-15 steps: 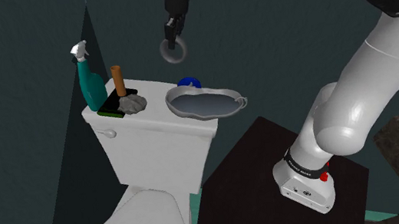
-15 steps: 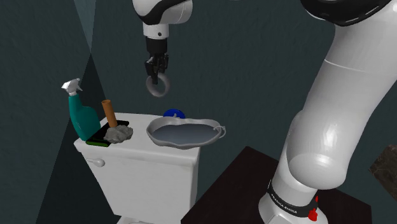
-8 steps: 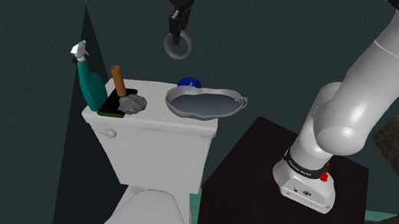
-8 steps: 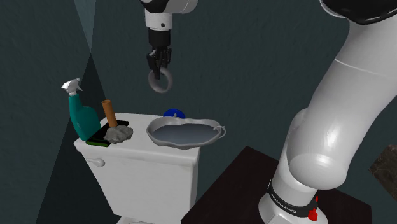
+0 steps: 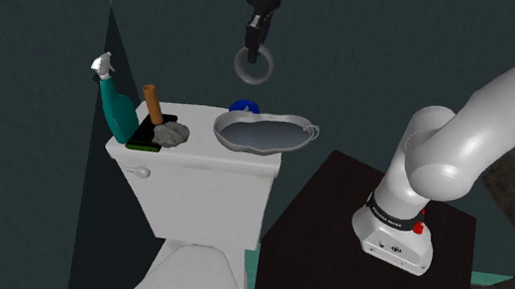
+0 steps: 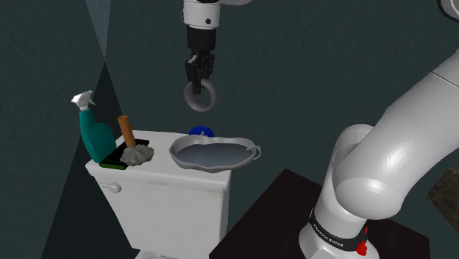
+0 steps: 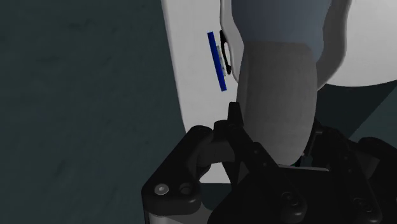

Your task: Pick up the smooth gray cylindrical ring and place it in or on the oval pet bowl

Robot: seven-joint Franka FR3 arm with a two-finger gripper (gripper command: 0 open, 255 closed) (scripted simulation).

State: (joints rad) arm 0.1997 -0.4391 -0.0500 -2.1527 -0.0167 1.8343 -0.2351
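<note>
Ring (image 5: 255, 78) hangs in the air, gripped at its upper edge by the end effector (image 5: 255, 45), whose fingers are clenched on it. The pick is therefore done: the ring is clear of everything and well above the toilet tank (image 5: 200, 180). The bowl (image 5: 312, 130) sits on the tank lid with nothing in it, below the ring. In both exterior views the ring looks roughly over the bowl, though how far forward or back it hangs is hard to judge. What is left, as I read it: line up over the bowl, lower, let go
</note>
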